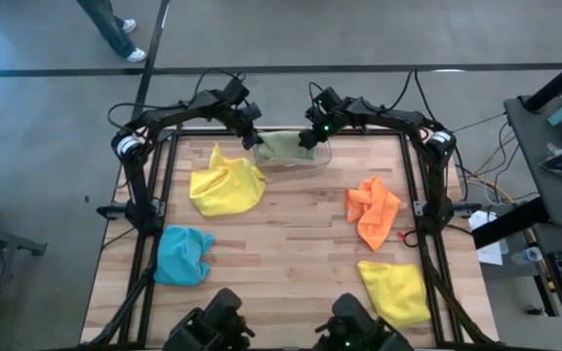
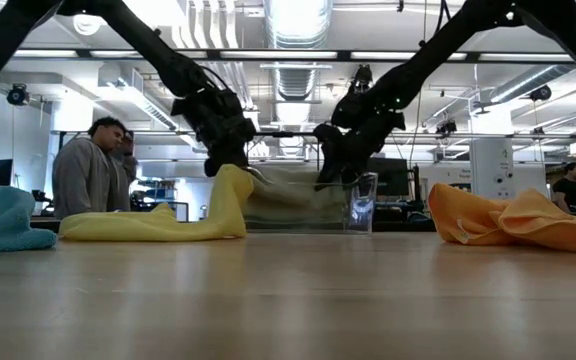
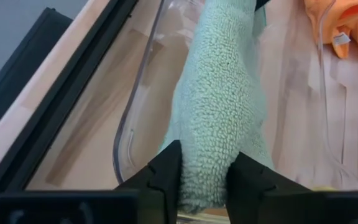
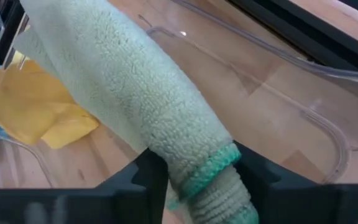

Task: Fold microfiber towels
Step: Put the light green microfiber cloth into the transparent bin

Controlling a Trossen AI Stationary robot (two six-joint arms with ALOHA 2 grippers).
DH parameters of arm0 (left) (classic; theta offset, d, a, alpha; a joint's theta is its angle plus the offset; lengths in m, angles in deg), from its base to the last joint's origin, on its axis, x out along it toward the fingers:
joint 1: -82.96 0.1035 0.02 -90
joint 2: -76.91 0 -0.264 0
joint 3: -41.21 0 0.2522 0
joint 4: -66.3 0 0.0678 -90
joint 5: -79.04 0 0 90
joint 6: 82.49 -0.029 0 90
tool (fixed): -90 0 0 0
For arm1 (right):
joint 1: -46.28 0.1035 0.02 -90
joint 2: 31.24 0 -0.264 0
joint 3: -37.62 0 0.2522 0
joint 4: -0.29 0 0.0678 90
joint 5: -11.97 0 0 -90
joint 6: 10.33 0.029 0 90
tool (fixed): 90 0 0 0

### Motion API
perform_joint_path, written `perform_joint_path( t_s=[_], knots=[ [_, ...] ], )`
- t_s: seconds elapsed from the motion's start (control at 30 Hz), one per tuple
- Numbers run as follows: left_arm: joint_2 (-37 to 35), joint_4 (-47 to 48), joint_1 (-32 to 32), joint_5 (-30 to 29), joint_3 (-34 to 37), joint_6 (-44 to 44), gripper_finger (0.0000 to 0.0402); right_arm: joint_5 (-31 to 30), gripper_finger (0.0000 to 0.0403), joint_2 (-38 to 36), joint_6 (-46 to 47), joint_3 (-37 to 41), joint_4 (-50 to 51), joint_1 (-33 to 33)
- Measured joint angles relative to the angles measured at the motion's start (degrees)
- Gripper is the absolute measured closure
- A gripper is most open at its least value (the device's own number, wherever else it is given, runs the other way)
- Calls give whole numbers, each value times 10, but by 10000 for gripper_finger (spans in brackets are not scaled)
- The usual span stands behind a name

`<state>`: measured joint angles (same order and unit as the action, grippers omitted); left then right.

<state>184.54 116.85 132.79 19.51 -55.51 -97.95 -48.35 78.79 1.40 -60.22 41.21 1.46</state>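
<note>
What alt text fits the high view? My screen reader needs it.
Both grippers, left and right, hold a pale green towel over a clear bin at the table's far edge; yellow, orange, blue towels lie around.

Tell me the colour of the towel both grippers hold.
Pale green towel, clearest in the left wrist view.

Bare table centre (image 1: 296, 239) lies open between the scattered towels (image 1: 227, 185)
</note>
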Motion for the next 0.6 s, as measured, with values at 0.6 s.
perform_joint_path(
  t_s=[0.6],
  knots=[
    [-5,-3,0,-5,1,-1,279,-11,234,-14,-4,2,8,3]
  ],
)
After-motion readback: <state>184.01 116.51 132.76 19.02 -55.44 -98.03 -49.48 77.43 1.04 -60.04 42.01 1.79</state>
